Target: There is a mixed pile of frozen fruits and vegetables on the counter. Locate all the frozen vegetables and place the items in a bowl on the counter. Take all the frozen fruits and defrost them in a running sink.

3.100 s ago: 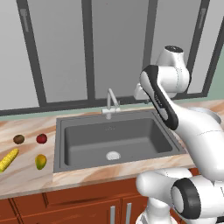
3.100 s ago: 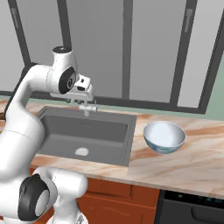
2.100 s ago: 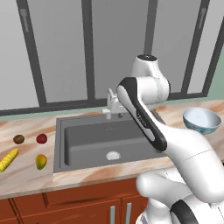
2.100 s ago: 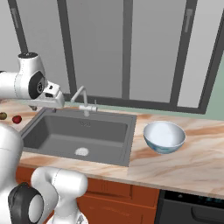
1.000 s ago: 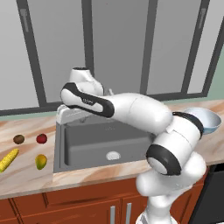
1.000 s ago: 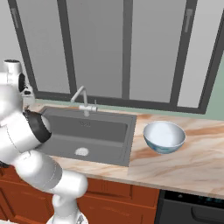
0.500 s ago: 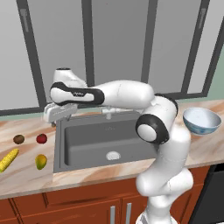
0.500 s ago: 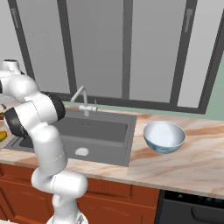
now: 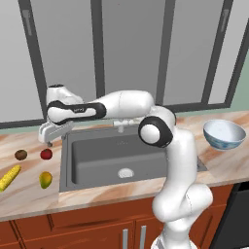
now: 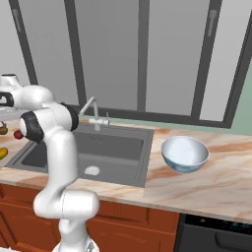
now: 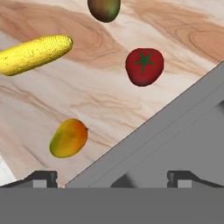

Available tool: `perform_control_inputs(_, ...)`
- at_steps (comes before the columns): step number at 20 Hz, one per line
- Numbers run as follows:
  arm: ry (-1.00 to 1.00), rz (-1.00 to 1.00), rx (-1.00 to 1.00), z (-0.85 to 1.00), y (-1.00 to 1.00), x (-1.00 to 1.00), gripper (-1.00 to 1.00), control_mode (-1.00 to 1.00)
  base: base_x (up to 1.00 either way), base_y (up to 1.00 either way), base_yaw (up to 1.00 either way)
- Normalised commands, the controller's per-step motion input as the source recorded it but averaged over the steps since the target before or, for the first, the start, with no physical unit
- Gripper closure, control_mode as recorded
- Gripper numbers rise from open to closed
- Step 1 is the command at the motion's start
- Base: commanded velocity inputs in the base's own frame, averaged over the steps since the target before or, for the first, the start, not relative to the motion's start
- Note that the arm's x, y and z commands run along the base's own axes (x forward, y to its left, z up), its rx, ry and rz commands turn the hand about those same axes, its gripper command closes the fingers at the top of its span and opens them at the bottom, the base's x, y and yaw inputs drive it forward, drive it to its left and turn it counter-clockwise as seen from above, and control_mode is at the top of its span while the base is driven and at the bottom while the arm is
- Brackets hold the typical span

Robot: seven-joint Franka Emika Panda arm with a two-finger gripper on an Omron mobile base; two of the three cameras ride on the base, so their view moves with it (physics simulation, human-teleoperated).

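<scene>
Marbled beige surface point(image 9: 29, 194) over reddish-brown cabinets, dark grey sink point(image 9: 121, 155) set in its middle, slim silver tap point(image 10: 91, 110) behind. Arm stretched far left, gripper point(image 9: 48, 138) hanging above the surface just past the sink's left rim, jaws spread wide, holding nothing, touching nothing. Directly below and beside: red tomato point(image 11: 144, 66) nearest the sink, brown kiwi point(image 9: 20, 154) to its left, yellow-green mango point(image 11: 68, 138) nearer the front edge, yellow corn cob point(image 11: 35, 54) furthest left, all apart. Pale blue-white bowl point(image 9: 223, 136) upright on the surface right of the sink.
</scene>
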Motion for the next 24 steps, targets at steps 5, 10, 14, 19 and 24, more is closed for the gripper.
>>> perform_control_inputs(5,0.00,0.02,-0.04,-0.17,0.17,0.38,-1.00,-1.00,0.00,0.00,0.00)
perform_control_inputs(10,0.03,0.00,0.00,-0.31,0.31,0.30,-1.00,-1.00,0.00,0.00,0.00)
perform_control_inputs(14,0.00,0.00,-0.01,-0.24,0.25,0.43,-1.00,-1.00,0.00,0.00,0.00)
perform_control_inputs(19,0.00,0.00,0.00,-0.34,0.05,0.37,-1.00,-1.00,0.00,0.00,0.00)
perform_control_inputs(24,0.00,0.00,-0.04,-0.40,0.26,0.17,-1.00,-1.00,0.00,0.00,0.00)
